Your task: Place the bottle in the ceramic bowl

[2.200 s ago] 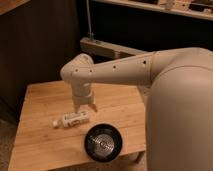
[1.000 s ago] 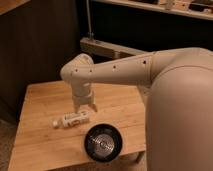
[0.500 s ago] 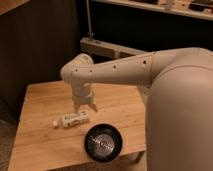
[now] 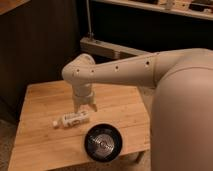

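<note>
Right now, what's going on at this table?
A one-armed robot reaches over the wooden table. Its gripper points down with jaws open, close by the bottle, which lies on its side, not held. The ceramic bowl sits empty near the table's front edge.

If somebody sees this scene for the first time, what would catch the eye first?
The big cream-white robot arm fills the right side and reaches over the light wooden table; its gripper points down, fingers open, just behind the small white plastic bottle lying on its side. Nearer the front edge sits the round glossy black ceramic bowl, empty, with a shiny ringed centre.
</note>
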Robot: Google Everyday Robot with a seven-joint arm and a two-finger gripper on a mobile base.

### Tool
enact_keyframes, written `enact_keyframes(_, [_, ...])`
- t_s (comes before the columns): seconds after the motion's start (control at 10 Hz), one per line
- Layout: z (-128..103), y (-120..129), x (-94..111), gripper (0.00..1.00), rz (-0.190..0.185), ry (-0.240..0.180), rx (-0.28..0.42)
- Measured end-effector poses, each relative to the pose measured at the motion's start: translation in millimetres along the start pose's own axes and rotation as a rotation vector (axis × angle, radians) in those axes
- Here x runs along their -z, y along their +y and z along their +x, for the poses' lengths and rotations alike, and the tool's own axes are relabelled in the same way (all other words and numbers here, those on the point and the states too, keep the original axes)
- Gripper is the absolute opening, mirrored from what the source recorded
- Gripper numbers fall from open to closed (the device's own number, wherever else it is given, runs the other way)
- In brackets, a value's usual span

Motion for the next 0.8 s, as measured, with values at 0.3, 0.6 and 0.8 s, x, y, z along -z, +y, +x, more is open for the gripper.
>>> enact_keyframes(0.3, [7.4, 11.8, 14.3, 0.65, -0.071, -0.053, 0.357])
enact_keyframes(0.6, [15.5, 21.6, 28.9, 0.65, -0.13, -0.098, 0.682])
enact_keyframes(0.8, [19.1, 25.5, 35.8, 0.65, -0.148, -0.119, 0.83])
